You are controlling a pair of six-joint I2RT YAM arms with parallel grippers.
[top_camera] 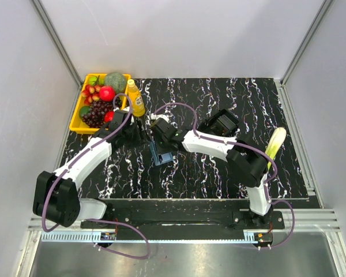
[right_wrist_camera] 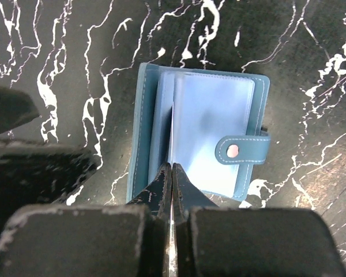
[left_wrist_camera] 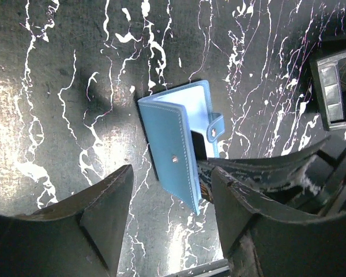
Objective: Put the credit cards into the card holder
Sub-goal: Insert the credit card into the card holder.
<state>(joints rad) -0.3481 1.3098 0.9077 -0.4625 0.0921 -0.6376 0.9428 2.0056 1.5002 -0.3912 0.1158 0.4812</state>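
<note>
Right gripper (right_wrist_camera: 172,168) is clenched on the wallet's inner leaves by their thin edge, likely flexible and slippery; the wallet (right_wrist_camera: 210,115) looks soft, floppy. Left gripper (left_wrist_camera: 172,176) stands open, empty.

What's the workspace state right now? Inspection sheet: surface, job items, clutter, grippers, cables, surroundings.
Surface: black white-veined mat, no spills seen.
Job's things: blue card holder lying open on the mat, strap unfastened; credit cards not clearly seen.
Clutter: fruit tray, yellow bottle, black frame, long pale item at the mat's right side.
Grippers: left gripper open, aimed at the card holder; right gripper shut, tips at the holder's inner leaves, a thin edge between them.
Cables: purple cables looped along both arms.
Surroundings: pale walls, metal frame posts.
</note>
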